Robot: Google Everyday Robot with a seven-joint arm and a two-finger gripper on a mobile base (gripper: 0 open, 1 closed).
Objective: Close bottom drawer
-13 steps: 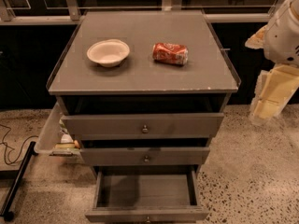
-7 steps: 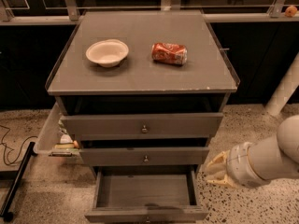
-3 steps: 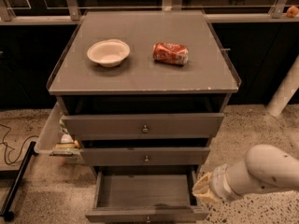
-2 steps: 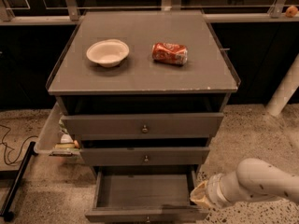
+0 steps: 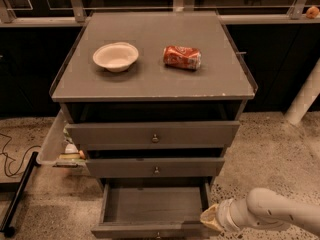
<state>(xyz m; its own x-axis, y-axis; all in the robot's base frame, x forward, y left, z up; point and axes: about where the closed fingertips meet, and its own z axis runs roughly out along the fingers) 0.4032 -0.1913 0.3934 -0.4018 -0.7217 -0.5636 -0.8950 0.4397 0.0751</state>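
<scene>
The bottom drawer [image 5: 150, 204] of the grey cabinet stands pulled out and looks empty; its front panel [image 5: 150, 230] lies along the lower edge of the camera view. My gripper [image 5: 211, 219] is at the drawer's front right corner, at the end of my white arm [image 5: 272, 214], which comes in from the lower right. The middle drawer [image 5: 156, 167] and the top drawer [image 5: 152, 134] above it are slightly ajar, each with a small round knob.
A white bowl [image 5: 115, 56] and a red soda can [image 5: 182, 57] lying on its side rest on the cabinet top [image 5: 150, 84]. A side bin with items [image 5: 62, 146] hangs on the cabinet's left. A black bar [image 5: 17, 196] and a cable lie on the speckled floor at left.
My arm came down almost straight and now has the gripper at the bottom drawer's front right corner. The drawer is open as before.
</scene>
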